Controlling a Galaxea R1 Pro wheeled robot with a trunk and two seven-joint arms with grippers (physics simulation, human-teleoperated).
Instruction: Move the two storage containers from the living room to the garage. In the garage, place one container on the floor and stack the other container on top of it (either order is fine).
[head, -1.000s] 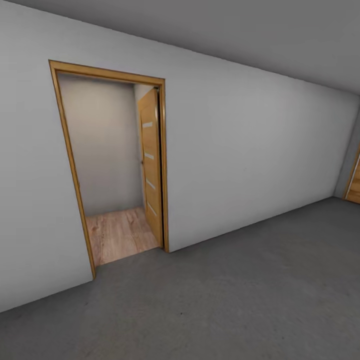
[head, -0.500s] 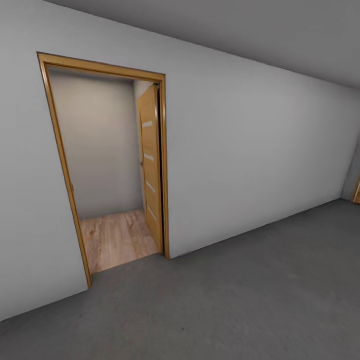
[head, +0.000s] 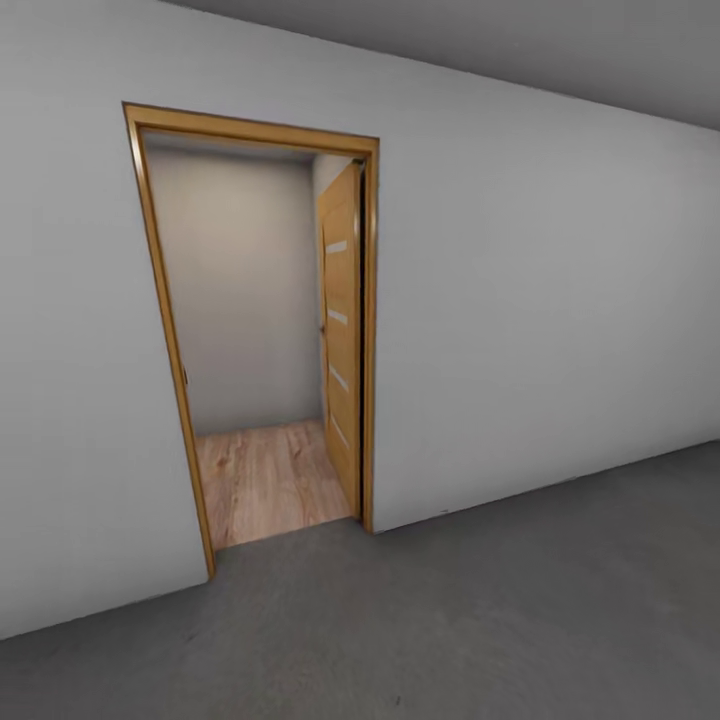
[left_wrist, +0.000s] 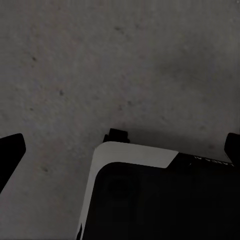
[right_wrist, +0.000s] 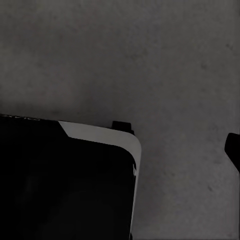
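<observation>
Garage floor grey concrete before open doorway, wood planks beyond, door ajar, both grippers' jaw state unclear, fingertips cropped.

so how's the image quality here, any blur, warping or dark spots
Head view: wide-angle warp tilts the door frame and ceiling line; soft blur overall, even lighting, no glare. Left wrist view: dim, grainy concrete floor, with the robot's base nearly black. Right wrist view: the same dim floor.
</observation>
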